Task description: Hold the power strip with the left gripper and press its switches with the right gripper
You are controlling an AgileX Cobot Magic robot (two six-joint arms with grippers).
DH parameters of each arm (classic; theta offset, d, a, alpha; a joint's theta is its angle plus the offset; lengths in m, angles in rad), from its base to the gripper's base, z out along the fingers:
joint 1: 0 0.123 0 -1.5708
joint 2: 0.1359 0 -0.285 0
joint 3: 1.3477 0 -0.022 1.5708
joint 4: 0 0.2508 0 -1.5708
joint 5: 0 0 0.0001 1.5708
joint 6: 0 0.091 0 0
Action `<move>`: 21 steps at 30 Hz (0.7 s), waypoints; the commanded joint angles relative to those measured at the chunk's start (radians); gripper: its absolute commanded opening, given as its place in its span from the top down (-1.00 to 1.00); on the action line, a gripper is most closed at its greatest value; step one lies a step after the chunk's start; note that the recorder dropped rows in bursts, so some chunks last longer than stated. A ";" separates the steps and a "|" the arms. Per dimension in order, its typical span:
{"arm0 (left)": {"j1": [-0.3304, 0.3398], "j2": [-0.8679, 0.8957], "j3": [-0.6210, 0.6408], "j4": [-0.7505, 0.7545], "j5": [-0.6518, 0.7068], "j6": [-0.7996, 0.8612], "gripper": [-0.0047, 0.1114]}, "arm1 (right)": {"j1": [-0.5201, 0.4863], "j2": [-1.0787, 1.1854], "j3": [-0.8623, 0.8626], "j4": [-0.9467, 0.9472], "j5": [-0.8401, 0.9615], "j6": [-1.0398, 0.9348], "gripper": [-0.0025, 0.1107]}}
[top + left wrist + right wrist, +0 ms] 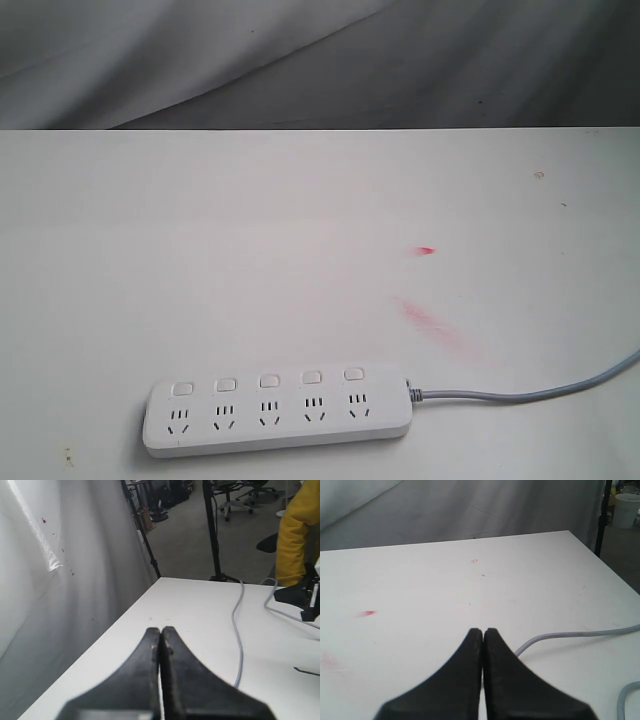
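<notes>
The white power strip (278, 410) lies flat near the table's front edge, left of centre, with its row of square switches (268, 381) along its far side. Its grey cord (520, 392) runs off to the right, and stretches of the same cord (239, 630) (560, 635) show in both wrist views. No arm appears in the exterior view. My left gripper (161, 629) is shut with nothing between its black fingers, above bare table. My right gripper (483, 630) is shut and empty too, with the cord just beyond it. The strip itself is out of both wrist views.
The white table (300, 220) carries red smears (432, 322) and a small red mark (427, 251) right of centre. Grey cloth (300, 60) hangs behind it. In the left wrist view, black stand poles (212, 530) and someone in yellow (297, 530) are beyond the table edge.
</notes>
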 commanded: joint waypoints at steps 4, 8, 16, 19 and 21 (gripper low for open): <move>-0.005 -0.051 -0.003 -0.009 0.023 -0.018 0.91 | -0.009 -0.007 0.004 -0.011 -0.004 -0.003 0.96; -0.005 -0.052 -0.003 -0.003 -0.132 -0.063 0.91 | -0.009 -0.007 0.004 -0.011 -0.004 -0.003 0.96; -0.005 -0.052 -0.003 0.535 -0.502 -0.774 0.91 | -0.009 -0.007 0.004 -0.011 -0.004 -0.003 0.96; -0.005 -0.052 -0.003 0.720 -0.505 -0.941 0.91 | -0.009 -0.007 0.004 -0.011 -0.004 -0.003 0.96; -0.005 -0.055 -0.003 0.830 -0.505 -1.045 0.91 | -0.009 -0.007 0.004 -0.011 -0.004 -0.003 0.96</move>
